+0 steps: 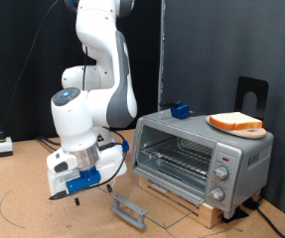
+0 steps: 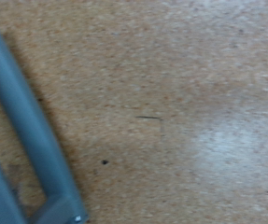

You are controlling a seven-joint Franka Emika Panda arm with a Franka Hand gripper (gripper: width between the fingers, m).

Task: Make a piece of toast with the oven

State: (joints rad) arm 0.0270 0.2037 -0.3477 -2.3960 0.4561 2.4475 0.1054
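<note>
Oven [image 1: 197,154]: silver-grey, door [image 1: 130,208] dropped flat open onto the surface [image 1: 23,213]; wire rack [image 1: 177,156] seen inside, nothing seen on it. Toast [image 1: 234,122]: laid on a round board [image 1: 249,131] on the oven's roof. Pincer [image 1: 77,190]: hung low at the oven's 9 o'clock, nothing seen held; wide apart. In the wrist view only the grey door handle [image 2: 26,131] is shown against the surface.

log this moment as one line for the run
end effector: low above table, beside open door's handle | oven: door down | piece of toast: on oven top
</note>
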